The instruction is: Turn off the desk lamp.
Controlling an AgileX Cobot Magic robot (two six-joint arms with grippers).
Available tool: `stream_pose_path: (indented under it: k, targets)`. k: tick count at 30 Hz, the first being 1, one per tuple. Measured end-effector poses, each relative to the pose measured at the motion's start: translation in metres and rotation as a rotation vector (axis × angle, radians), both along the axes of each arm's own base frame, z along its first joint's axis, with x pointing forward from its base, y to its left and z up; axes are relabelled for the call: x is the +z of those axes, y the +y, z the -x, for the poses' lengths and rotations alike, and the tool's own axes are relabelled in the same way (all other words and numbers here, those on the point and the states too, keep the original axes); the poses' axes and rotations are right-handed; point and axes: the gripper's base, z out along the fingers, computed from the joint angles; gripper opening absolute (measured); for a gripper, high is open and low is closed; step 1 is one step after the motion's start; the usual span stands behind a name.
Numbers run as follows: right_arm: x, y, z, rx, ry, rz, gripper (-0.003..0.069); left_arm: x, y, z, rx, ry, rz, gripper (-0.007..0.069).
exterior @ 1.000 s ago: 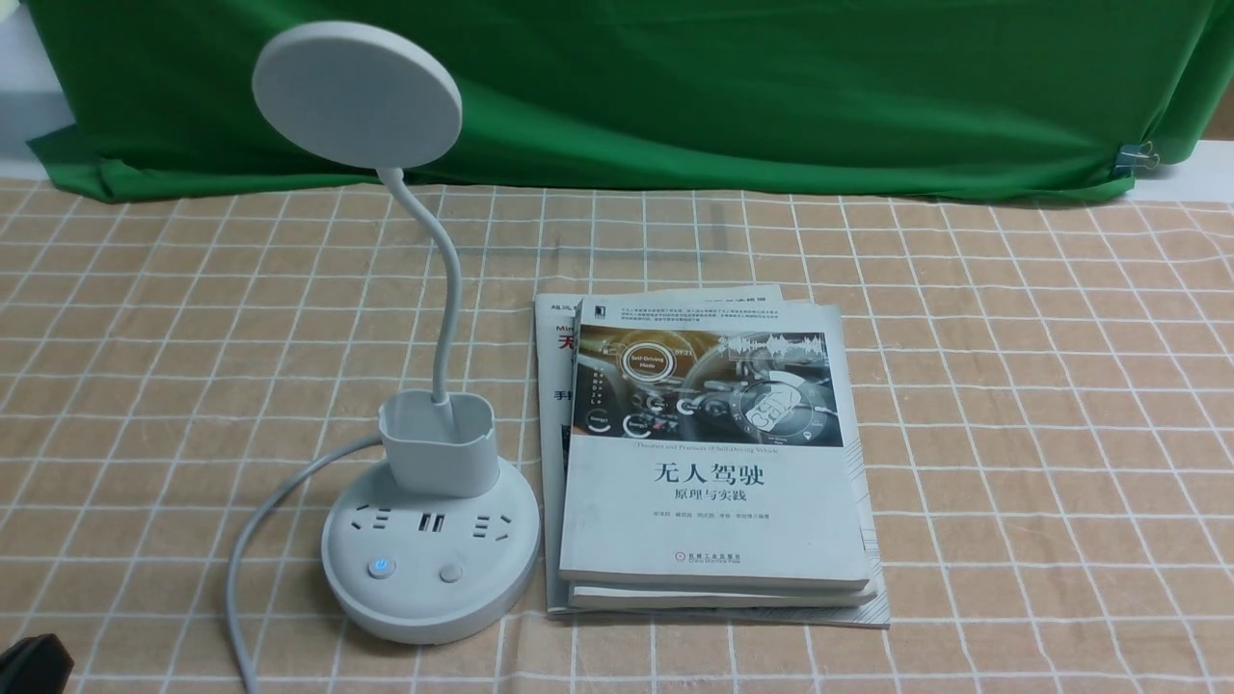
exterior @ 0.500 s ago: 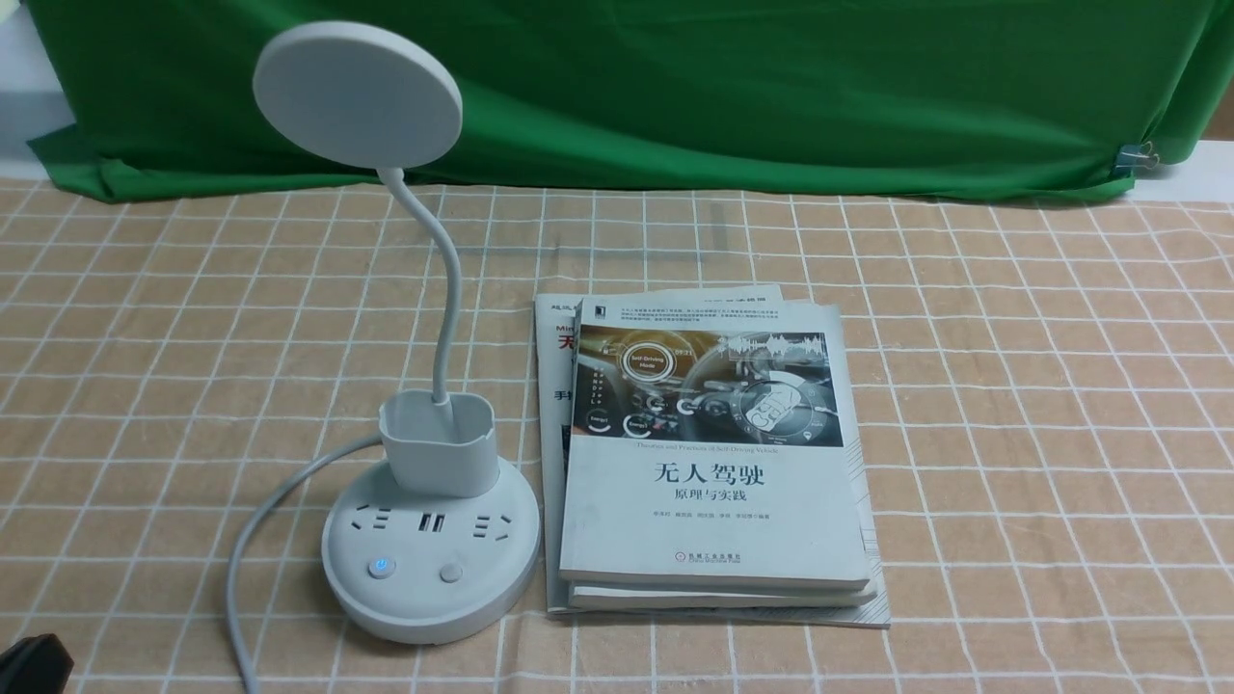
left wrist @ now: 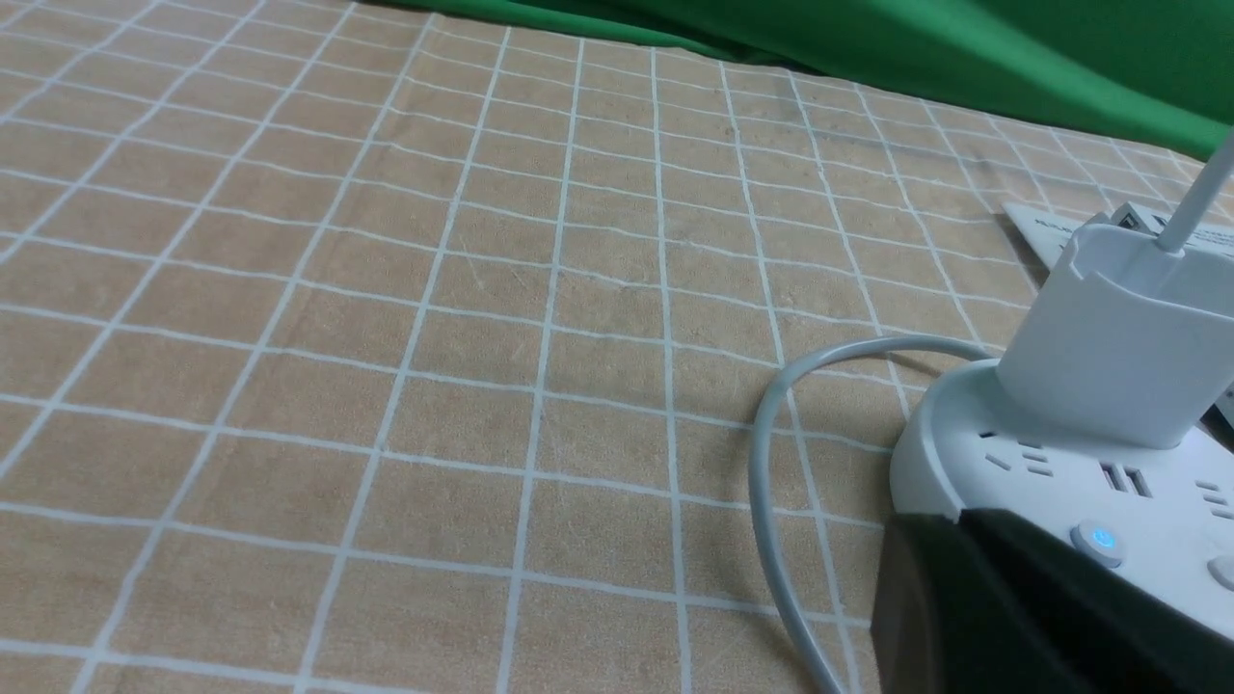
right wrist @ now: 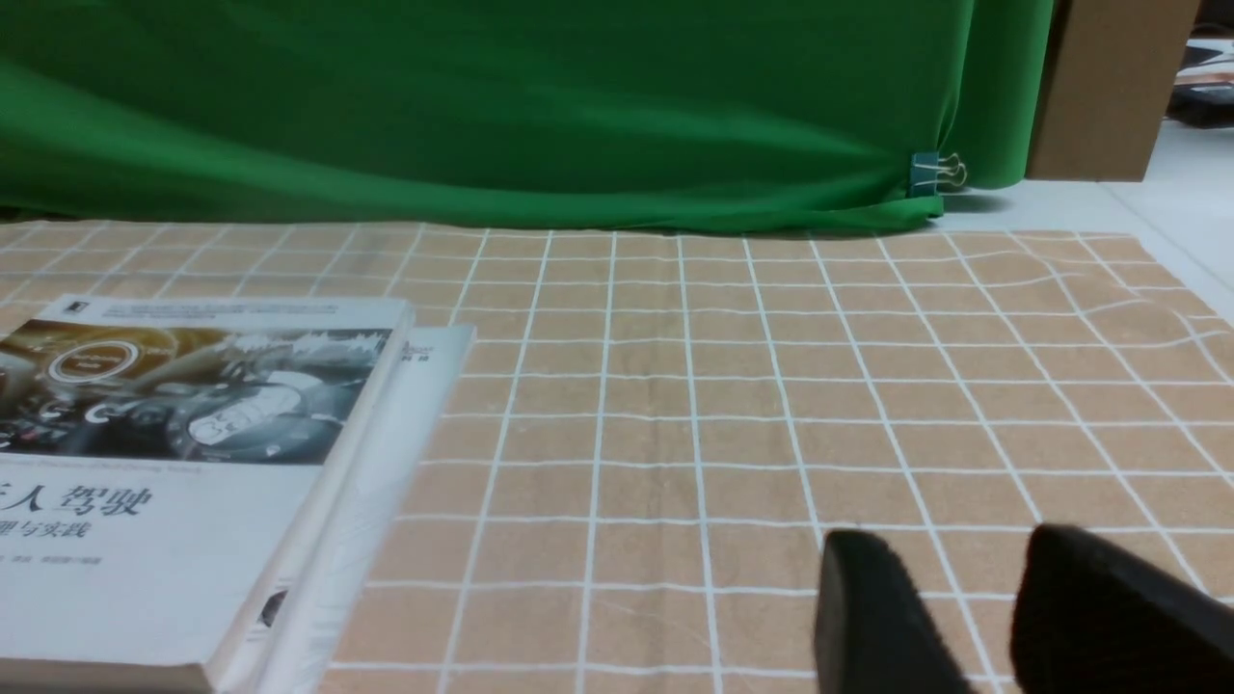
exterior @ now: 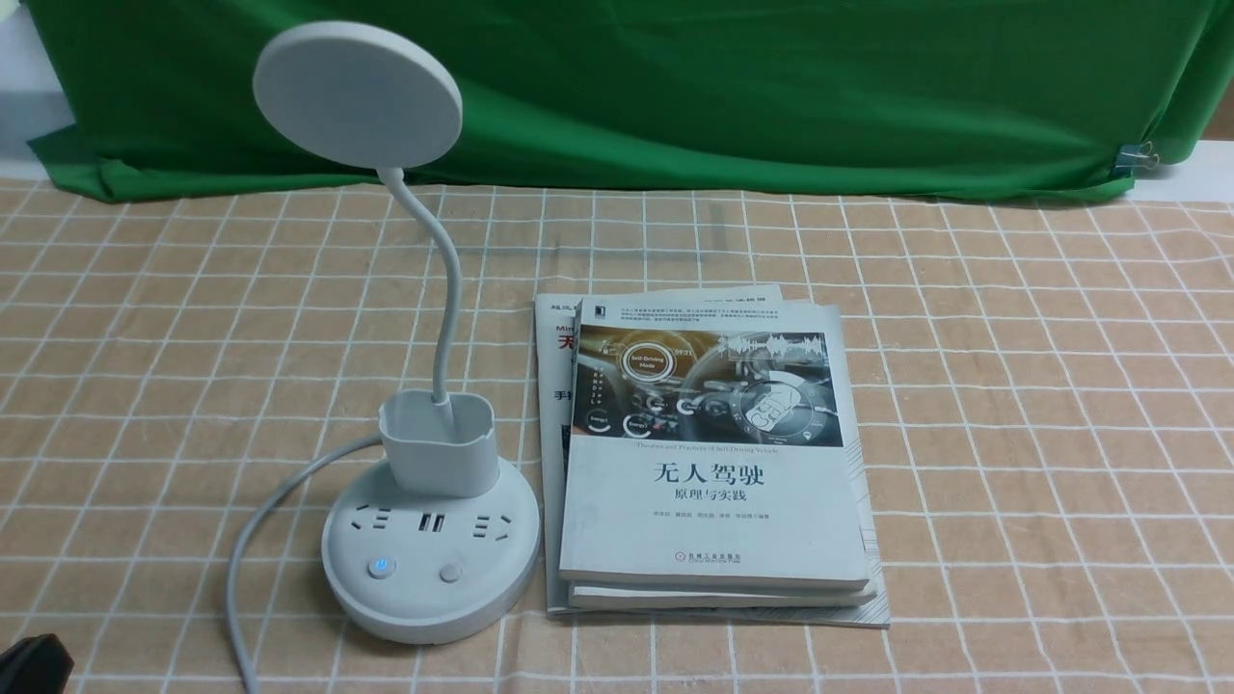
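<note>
The white desk lamp stands at the near left: round disc head (exterior: 357,94), thin bent neck, small cup holder (exterior: 439,443), round base (exterior: 429,598) with sockets. Its left button (exterior: 382,567) glows blue; the right button (exterior: 450,573) is plain. My left gripper (exterior: 34,665) is only a black corner at the near left edge. In the left wrist view its fingers are pressed together (left wrist: 964,520), just short of the base (left wrist: 964,463) and the blue button (left wrist: 1099,540), and hold nothing. My right gripper (right wrist: 954,540) is open and empty over the checked cloth, out of the front view.
A stack of books (exterior: 713,463) lies right beside the lamp base. The lamp's grey cable (exterior: 246,540) curves off the near left edge. Green cloth (exterior: 675,87) hangs at the back, held by a clip (exterior: 1138,154). A brown box (right wrist: 1109,87) stands far right.
</note>
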Motion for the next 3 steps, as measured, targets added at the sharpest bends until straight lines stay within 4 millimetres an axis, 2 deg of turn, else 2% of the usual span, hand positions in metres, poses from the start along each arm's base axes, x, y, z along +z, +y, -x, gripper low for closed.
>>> stream_pose_path:
  k: [3]
  targets:
    - [0.0000,0.0000,0.0000,0.000,0.000,0.000,0.0240,0.0000,0.0000,0.0000,0.000,0.000,0.000,0.0006]
